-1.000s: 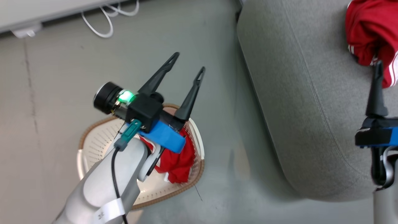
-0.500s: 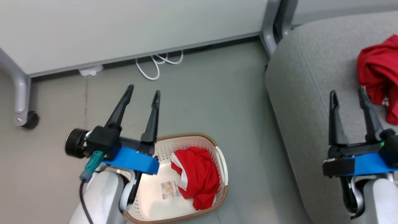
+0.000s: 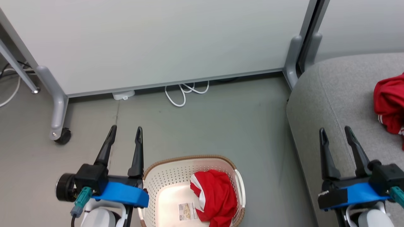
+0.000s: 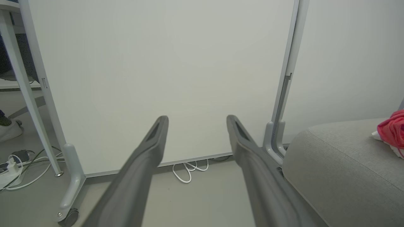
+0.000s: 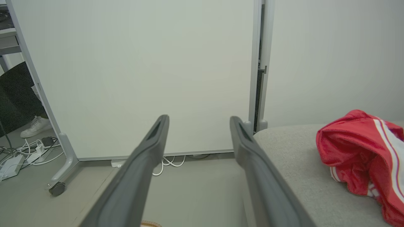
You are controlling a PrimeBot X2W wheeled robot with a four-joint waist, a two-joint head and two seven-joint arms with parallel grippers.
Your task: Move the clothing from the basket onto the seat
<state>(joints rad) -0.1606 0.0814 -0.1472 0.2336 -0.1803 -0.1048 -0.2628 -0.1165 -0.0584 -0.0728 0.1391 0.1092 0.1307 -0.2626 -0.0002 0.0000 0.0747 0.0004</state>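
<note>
One red garment with white stripes (image 3: 213, 197) lies bunched in the right half of the cream basket (image 3: 164, 179), on the floor at the bottom of the head view. A second red garment (image 3: 389, 105) (image 5: 366, 157) (image 4: 391, 132) rests on the grey seat (image 3: 334, 91) (image 5: 296, 170) (image 4: 334, 157) at the right. My left gripper (image 3: 125, 129) (image 4: 197, 118) is open and holds nothing, raised just left of the basket. My right gripper (image 3: 334, 129) (image 5: 199, 118) is open and holds nothing, over the seat's front part, left of the garment there.
A pale partition panel (image 3: 157, 41) on grey feet with a castor (image 3: 63, 137) stands behind the basket. White cables (image 3: 186, 93) and a power strip (image 3: 123, 94) lie at its base. A person's white shoe (image 5: 34, 124) shows far left beside more cables.
The head camera has tilted up, so the partition has come into sight. Both grippers now point straight ahead at the bottom, open; the left one has come off the basket to its left.
</note>
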